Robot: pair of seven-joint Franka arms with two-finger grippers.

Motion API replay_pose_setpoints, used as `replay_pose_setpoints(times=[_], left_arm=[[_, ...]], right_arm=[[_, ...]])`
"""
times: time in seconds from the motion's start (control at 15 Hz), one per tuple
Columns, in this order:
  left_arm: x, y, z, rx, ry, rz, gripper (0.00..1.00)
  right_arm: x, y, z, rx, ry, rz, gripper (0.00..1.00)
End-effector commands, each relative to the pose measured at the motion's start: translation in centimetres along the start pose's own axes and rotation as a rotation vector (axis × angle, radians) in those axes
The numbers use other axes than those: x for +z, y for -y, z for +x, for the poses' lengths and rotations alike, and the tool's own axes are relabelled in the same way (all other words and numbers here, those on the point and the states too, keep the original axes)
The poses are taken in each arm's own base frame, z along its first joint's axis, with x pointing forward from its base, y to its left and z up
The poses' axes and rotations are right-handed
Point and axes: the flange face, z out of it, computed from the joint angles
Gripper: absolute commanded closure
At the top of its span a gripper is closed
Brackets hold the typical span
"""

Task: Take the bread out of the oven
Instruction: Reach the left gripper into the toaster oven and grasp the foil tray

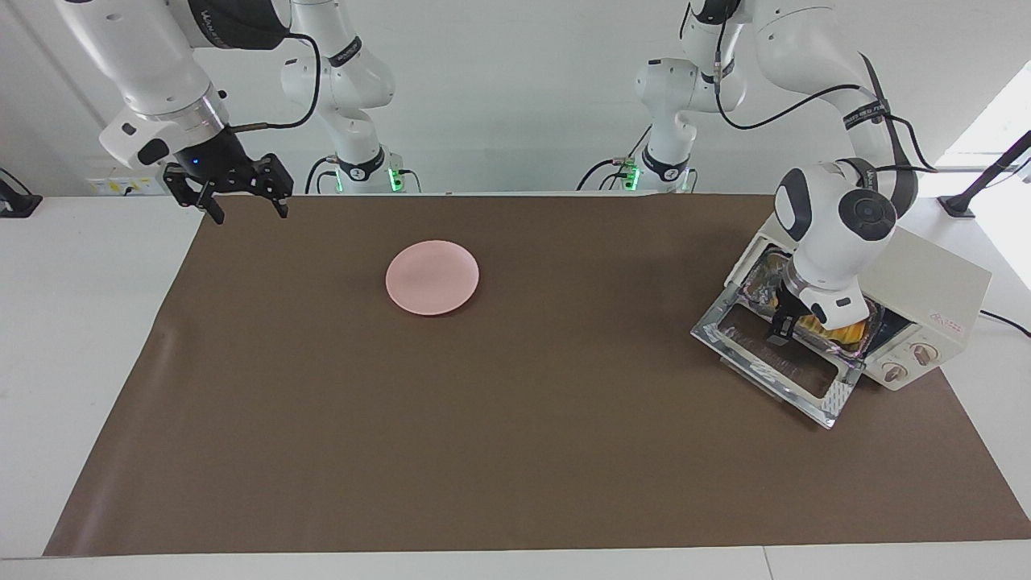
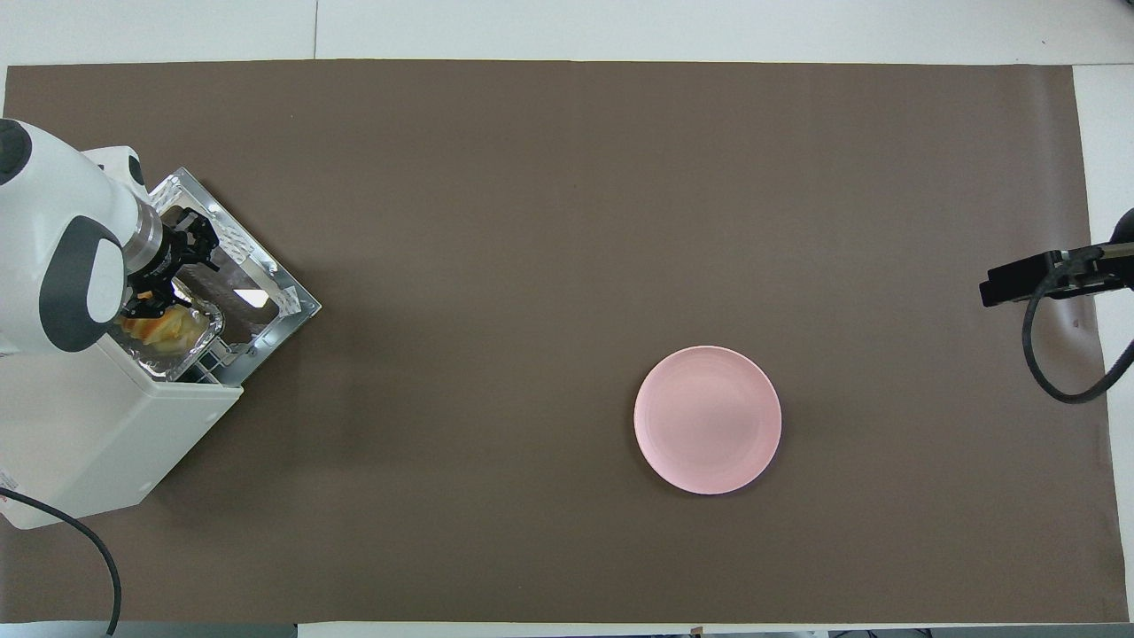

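the boxy cream-white toaster oven (image 1: 926,310) stands at the left arm's end of the long brown table mat (image 1: 515,451), its glass drop-down door (image 1: 777,366) lying open in front of it. a crinkled silver foil tray (image 2: 182,347) sits in the oven's mouth with the small golden-yellow bread (image 2: 159,326) in it. the round pink plate (image 1: 432,276) lies on the mat, well apart, toward the right arm's end.

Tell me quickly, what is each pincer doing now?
Left pincer: at the bread in the oven; grip cannot be told.
Right pincer: open, holding nothing, waiting.
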Motion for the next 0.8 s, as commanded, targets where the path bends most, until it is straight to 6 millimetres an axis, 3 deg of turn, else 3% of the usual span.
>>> replay_pose_setpoints(times=[0.0,0.07,0.13,0.27,0.33,0.53,0.73], left_arm=[[0.2,1.9,0.1,0.03,-0.011,-0.01,0.75],[0.2,2.1,0.3,0.034,-0.011,-0.01,0.95],[0.2,2.3,0.7,0.028,-0.012,-0.012,1.0],[-0.2,2.0,1.1,0.053,-0.019,-0.018,1.0],[-1.6,0.9,1.2,0.071,-0.035,-0.031,1.0],[-6.2,-4.0,0.6,0.128,-0.085,-0.059,1.0],[-10.8,-10.1,-3.8,0.223,-0.139,-0.109,1.0]], right_arm=[[-0.3,-0.2,-0.4,-0.017,0.01,-0.008,0.0],[-0.2,-0.2,-0.4,-0.018,0.012,-0.008,0.0],[-0.3,-0.2,-0.4,-0.018,0.01,-0.008,0.0],[-0.1,-0.3,-0.6,-0.018,0.025,-0.006,0.0],[-0.2,-0.3,-0.7,-0.017,0.03,-0.006,0.0],[-0.1,-0.2,-0.7,-0.018,0.03,-0.006,0.0],[-0.1,0.1,-0.7,-0.024,0.033,-0.006,0.0]])
